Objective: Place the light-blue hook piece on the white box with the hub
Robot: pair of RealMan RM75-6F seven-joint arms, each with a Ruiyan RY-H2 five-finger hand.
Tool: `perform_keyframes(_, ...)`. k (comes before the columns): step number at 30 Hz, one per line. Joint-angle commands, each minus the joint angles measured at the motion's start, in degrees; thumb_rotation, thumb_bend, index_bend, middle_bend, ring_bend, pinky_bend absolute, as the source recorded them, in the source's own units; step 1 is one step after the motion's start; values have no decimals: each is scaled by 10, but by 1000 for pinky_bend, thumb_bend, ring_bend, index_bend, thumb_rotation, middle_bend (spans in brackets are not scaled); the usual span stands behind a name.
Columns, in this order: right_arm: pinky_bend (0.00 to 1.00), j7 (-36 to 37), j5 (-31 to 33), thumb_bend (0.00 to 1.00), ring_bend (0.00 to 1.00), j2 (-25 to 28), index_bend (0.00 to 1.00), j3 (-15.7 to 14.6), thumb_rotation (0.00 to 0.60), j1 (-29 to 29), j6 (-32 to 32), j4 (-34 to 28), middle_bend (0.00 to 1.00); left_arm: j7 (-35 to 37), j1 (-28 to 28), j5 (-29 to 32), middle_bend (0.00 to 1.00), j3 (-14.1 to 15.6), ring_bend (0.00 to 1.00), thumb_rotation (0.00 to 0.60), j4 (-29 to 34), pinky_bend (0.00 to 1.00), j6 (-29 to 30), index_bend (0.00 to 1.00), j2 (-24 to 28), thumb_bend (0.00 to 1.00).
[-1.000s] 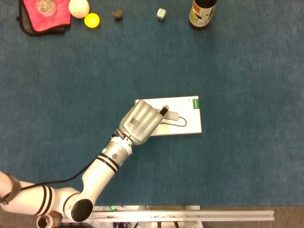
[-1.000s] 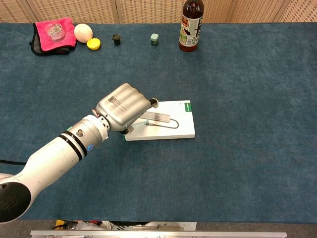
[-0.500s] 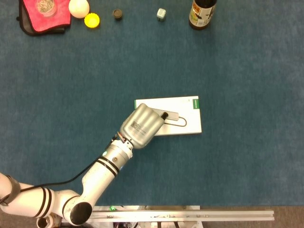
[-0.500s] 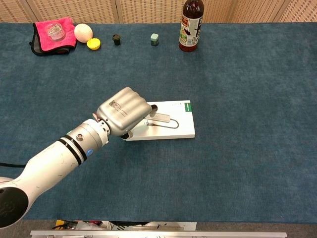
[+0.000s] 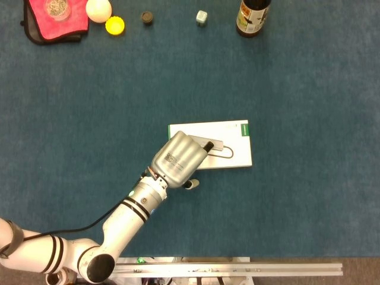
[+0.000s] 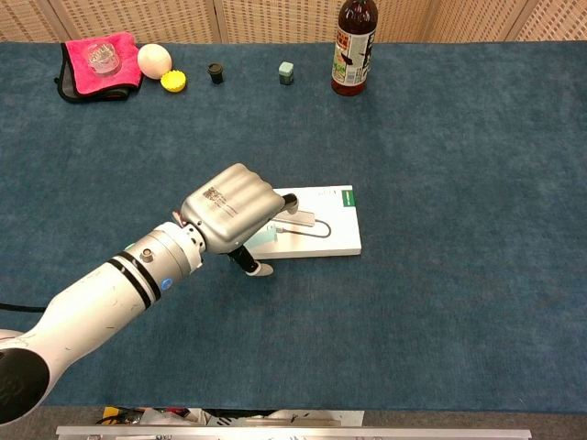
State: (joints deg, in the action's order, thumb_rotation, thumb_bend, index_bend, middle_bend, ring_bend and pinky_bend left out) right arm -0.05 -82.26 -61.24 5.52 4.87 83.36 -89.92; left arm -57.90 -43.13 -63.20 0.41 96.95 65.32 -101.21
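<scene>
Silver left hand (image 6: 229,216); white box (image 6: 332,236), green end stripe; grey hub (image 5: 217,145); light-blue hook piece (image 6: 263,236); dark blue table cloth (image 6: 440,165); pink cloth (image 6: 92,62); yellow cap (image 6: 172,82)

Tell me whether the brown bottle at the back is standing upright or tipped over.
Upright. The brown bottle stands on its base on the blue table in the chest view, neck pointing up, label facing forward.

One white box (image 5: 228,145) lies mid-table with one grey hub (image 5: 221,148) on it. At the 12 o'clock edge: one brown bottle (image 5: 252,15), one pale cube (image 5: 202,18), one dark cap (image 5: 146,18), one yellow lid (image 5: 115,25), one cream ball (image 5: 98,9), one pink cloth (image 5: 53,21). One hand (image 5: 177,157) shows.
</scene>
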Motion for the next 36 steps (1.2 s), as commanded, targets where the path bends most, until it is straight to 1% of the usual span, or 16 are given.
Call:
perform_keyframes(1, 329, -1, -4, 143, 252, 2, 160, 0, 600, 2, -1, -2, 285, 15, 5, -6, 788, -8, 842, 371, 9, 840, 9, 242, 9, 59)
perform_keyframes(2, 329, -1, -6, 143, 252, 3, 160, 0, 600, 4, -1, -3, 285, 21, 7, -8, 788, -11, 842, 390, 12, 840, 12, 234, 13, 59)
perform_keyframes(4, 329, 1, -14, 143, 252, 6, 160, -1, 600, 7, -4, -7, 285, 37, 12, -11, 785, -19, 840, 489, 21, 840, 20, 219, 26, 59)
perform_keyframes(6, 329, 3, -21, 143, 252, 10, 160, -2, 600, 12, -8, -12, 286, 54, 18, -11, 775, -25, 830, 541, 31, 840, 26, 216, 40, 59)
perform_keyframes(9, 329, -1, -30, 143, 252, 16, 160, -2, 600, 20, -15, -20, 290, 83, 29, -16, 763, -38, 811, 594, 40, 840, 45, 211, 63, 60)
perform_keyframes(11, 329, -6, -36, 144, 252, 20, 160, -2, 600, 26, -21, -27, 296, 111, 40, -22, 754, -47, 793, 600, 39, 840, 59, 211, 77, 67)
perform_keyframes(15, 341, -16, -53, 159, 252, 30, 160, -5, 600, 45, -44, -44, 322, 162, 59, -18, 732, -65, 761, 600, 42, 840, 76, 211, 110, 157)
perform_keyframes(18, 366, -23, -64, 173, 252, 37, 160, -6, 600, 62, -65, -58, 355, 199, 75, -9, 730, -78, 756, 600, 42, 840, 86, 216, 136, 192)
perform_keyframes(21, 374, -32, -74, 194, 255, 43, 160, -6, 600, 81, -87, -74, 369, 232, 91, -3, 730, -85, 757, 600, 36, 840, 94, 223, 158, 278)
perform_keyframes(24, 389, -40, -86, 222, 267, 47, 160, -6, 600, 100, -108, -90, 387, 260, 106, 0, 730, -87, 757, 600, 29, 840, 100, 223, 178, 390)
perform_keyframes(26, 399, -47, -94, 244, 285, 47, 160, -6, 600, 115, -125, -99, 412, 278, 118, -3, 731, -86, 759, 600, 24, 840, 106, 225, 190, 415)
perform_keyframes(29, 428, -61, -101, 307, 341, 45, 160, -5, 600, 139, -155, -112, 484, 303, 134, -11, 732, -83, 766, 600, 16, 840, 115, 237, 206, 420)
perform_keyframes(32, 495, -76, -111, 390, 426, 39, 160, -4, 600, 168, -190, -125, 567, 324, 152, -32, 743, -77, 780, 600, -4, 845, 137, 272, 213, 420)
perform_keyframes(34, 566, -86, -114, 436, 498, 34, 160, -4, 600, 186, -212, -133, 631, 334, 163, -46, 759, -73, 792, 600, -17, 856, 152, 319, 215, 420)
perform_keyframes(36, 676, -97, -115, 522, 618, 26, 160, -2, 600, 207, -239, -141, 740, 347, 176, -60, 769, -68, 800, 600, -29, 862, 167, 343, 219, 420)
